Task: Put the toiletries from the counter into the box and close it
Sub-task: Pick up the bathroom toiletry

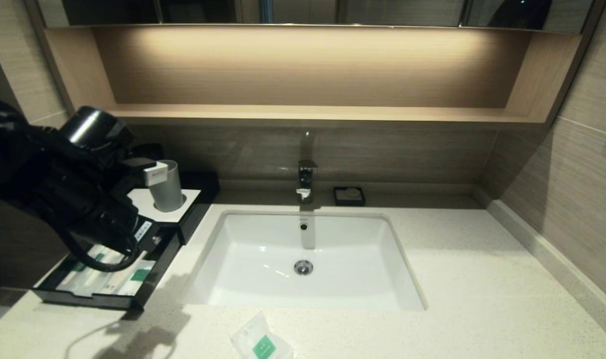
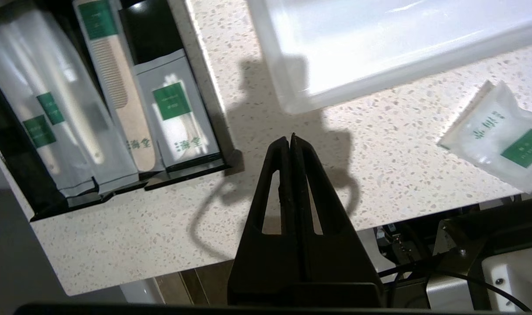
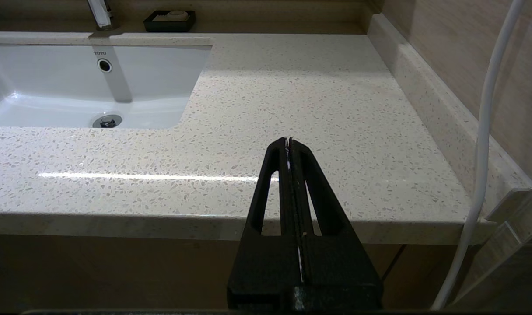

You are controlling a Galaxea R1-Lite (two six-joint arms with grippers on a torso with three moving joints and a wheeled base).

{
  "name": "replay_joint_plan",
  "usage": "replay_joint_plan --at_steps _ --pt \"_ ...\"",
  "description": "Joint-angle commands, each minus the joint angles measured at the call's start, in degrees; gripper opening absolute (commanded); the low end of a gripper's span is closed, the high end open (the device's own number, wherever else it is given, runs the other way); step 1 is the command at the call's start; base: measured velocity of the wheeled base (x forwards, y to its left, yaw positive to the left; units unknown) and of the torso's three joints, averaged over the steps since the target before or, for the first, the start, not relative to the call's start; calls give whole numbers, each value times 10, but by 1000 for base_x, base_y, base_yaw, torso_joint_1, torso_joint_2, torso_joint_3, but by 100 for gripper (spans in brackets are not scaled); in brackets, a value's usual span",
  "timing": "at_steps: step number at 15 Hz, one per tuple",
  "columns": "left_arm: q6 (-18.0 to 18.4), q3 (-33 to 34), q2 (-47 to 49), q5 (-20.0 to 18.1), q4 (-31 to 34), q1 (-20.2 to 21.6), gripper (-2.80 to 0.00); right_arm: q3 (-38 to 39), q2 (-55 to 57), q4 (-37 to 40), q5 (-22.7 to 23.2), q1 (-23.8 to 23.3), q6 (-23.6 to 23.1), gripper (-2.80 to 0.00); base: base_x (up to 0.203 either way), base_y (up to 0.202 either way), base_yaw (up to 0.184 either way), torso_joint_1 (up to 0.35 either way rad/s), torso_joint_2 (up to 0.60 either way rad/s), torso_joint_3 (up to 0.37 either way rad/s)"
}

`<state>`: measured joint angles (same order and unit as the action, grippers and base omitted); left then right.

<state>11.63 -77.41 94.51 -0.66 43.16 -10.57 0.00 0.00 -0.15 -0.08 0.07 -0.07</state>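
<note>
The black box (image 1: pixel 196 212) stands at the counter's (image 1: pixel 482 279) left, its drawer (image 1: pixel 88 299) slid out. In the left wrist view the drawer (image 2: pixel 213 105) holds two clear-wrapped sticks (image 2: pixel 43 127), a wrapped comb (image 2: pixel 117 87) and a small packet (image 2: pixel 174 113). A flat translucent sachet with a green label (image 1: pixel 260 344) lies on the counter's front edge, also seen in the left wrist view (image 2: pixel 498 135). My left arm (image 1: pixel 74 194) hangs over the drawer. My left gripper (image 2: pixel 291 139) is shut and empty above bare counter beside the drawer's corner. My right gripper (image 3: pixel 288 141) is shut and empty at the counter's front right edge.
A grey cup (image 1: pixel 167 187) stands on the box's white top. The white sink (image 1: pixel 263 289) lies in the middle, with a tap (image 1: pixel 306 179) and a black soap dish (image 1: pixel 349 195) behind it. A wooden shelf (image 1: pixel 313 113) runs above. A white cable (image 3: pixel 482 131) hangs beside the right wall.
</note>
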Motion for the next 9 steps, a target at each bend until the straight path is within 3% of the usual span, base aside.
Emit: replay_joint_plan --at_steps 1,5,9 --pt "1 16 -18 0 -4 -59 -280 1 0 0 0 0 0 -280 0 0 0 0 0 0" --pt "1 78 -37 -1 -50 -147 -280 0 0 0 0 0 0 -280 0 0 0 0 0 0" --pt "0 112 -47 -2 -65 -209 -280 1 0 0 0 0 0 -280 0 0 0 0 0 0"
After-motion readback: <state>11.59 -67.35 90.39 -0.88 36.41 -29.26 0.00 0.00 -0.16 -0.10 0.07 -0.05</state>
